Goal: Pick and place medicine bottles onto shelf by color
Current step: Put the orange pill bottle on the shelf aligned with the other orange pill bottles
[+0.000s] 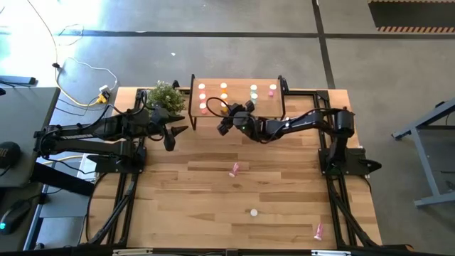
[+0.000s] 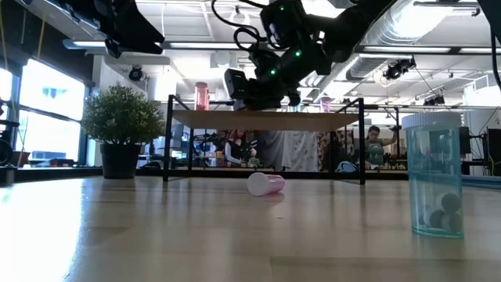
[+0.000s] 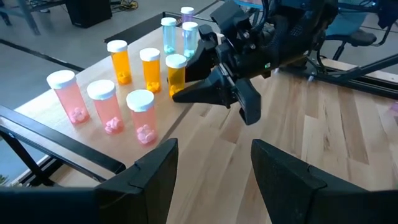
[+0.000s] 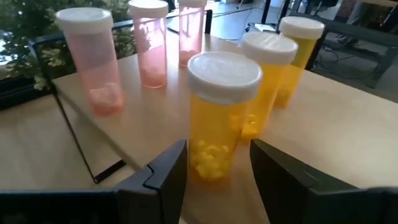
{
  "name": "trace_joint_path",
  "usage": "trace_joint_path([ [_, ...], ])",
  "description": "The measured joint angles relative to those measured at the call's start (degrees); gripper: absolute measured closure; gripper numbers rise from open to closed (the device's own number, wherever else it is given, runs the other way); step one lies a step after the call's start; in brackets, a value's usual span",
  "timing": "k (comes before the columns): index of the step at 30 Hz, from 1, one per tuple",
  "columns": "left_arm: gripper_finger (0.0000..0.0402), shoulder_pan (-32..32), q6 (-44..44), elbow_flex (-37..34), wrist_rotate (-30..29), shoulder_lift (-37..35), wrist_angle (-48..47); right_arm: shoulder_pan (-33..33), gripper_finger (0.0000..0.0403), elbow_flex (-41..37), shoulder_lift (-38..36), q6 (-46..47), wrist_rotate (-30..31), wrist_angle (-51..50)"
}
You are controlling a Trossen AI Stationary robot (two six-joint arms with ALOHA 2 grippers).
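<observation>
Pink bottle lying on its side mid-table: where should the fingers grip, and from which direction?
Grip the pink bottle across the middle of its cylinder, coming straight down from above. It lies tipped over on the table, so the round body rolls and the cap end offers little. Set the fingers either side of its long axis.

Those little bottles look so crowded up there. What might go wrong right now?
The right tool sits open around an orange bottle on the shelf. Backing out carelessly might tip it or bump the two orange bottles just behind it. The pink bottles stand close too, so a toppling one might knock others over.
</observation>
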Motion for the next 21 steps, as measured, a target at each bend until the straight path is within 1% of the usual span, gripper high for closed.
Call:
trace_joint_path([
  [4,0.0206,0.0,0.0,0.0,0.0,0.0,0.1,0.2,0.0235,0.0,-0.3,0.2,0.0,-0.3],
  [11,0.0206,0.0,-1.3,0.0,0.1,0.0,0.1,0.6,0.0235,0.0,-0.4,3.6,-0.3,-2.5],
  [21,0.0206,0.0,-1.4,0.0,0.1,0.0,0.1,1.8,0.0235,0.0,-0.4,4.7,0.0,-2.9],
])
